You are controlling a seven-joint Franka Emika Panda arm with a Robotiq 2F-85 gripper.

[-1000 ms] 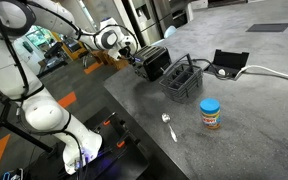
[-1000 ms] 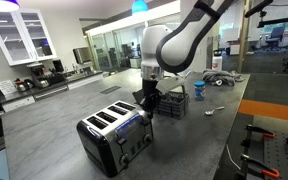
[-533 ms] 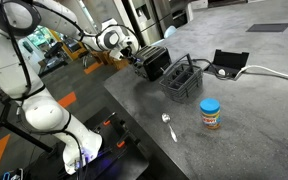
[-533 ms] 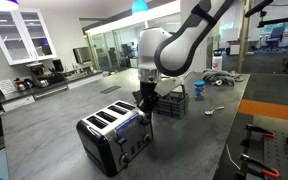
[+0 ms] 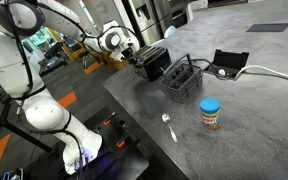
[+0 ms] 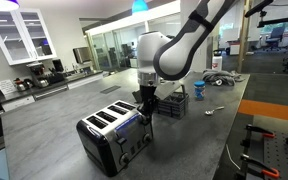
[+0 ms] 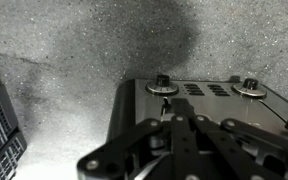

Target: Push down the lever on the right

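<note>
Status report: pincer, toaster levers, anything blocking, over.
Pincer shut, hanging at toaster end face. Levers just ahead of it, contact unclear. Basket beside toaster, not in the path.

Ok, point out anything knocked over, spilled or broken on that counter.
Nothing stands out: the toaster, the wire basket and the jar stand upright, the spoon lies flat, and no spill shows.

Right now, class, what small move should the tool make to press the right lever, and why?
Probably slide the tool sideways over the wrist view's right-hand lever, then press: its tip sits right at the left-hand lever of the toaster, covering part of it.
</note>
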